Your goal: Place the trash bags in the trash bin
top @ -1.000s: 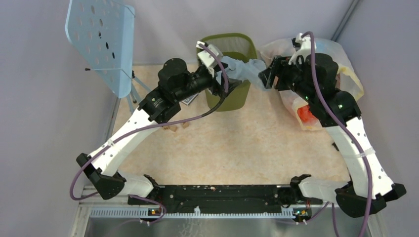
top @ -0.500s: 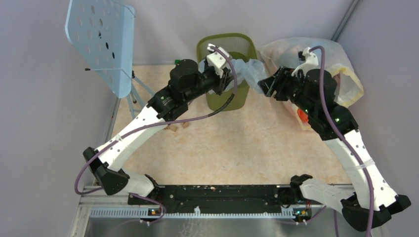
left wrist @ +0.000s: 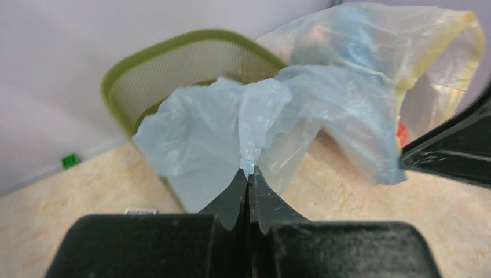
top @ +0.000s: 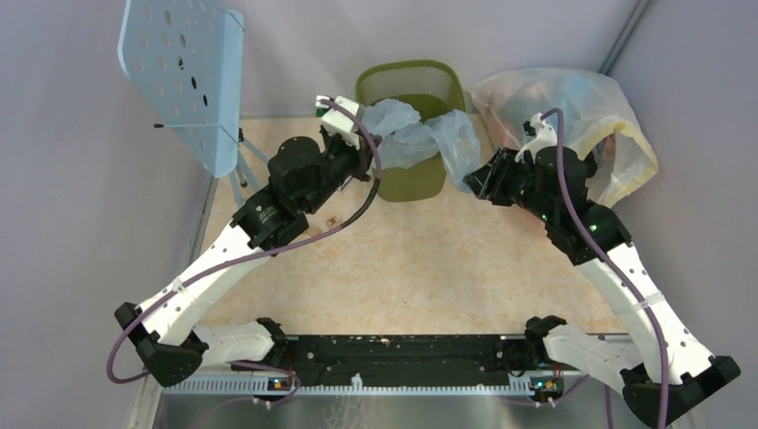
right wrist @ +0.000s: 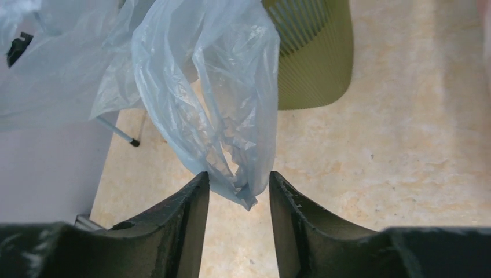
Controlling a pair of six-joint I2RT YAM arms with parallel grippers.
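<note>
The pale blue trash bag [top: 420,134] drapes across the front rim of the olive-green trash bin [top: 411,71]. My left gripper [top: 365,134] is shut on a bunched fold of the bag [left wrist: 231,127] at the bin's [left wrist: 173,43] left side. My right gripper [top: 472,183] stands open to the right of the bin. The bag's hanging corner [right wrist: 231,116] dangles between its fingertips [right wrist: 201,182] and is not pinched. The bin's mesh wall [right wrist: 312,63] shows behind it.
A big clear-yellowish sack [top: 581,107] stuffed with coloured items sits right of the bin, behind my right arm. A pale blue perforated panel [top: 183,71] on a thin stand is at the back left. Small scraps [top: 335,217] lie on the floor near the bin.
My left gripper has shut on the bag and pulled it left, spreading it over the bin's front. My right gripper has dropped lower and its jaws have narrowed around the hanging corner.
</note>
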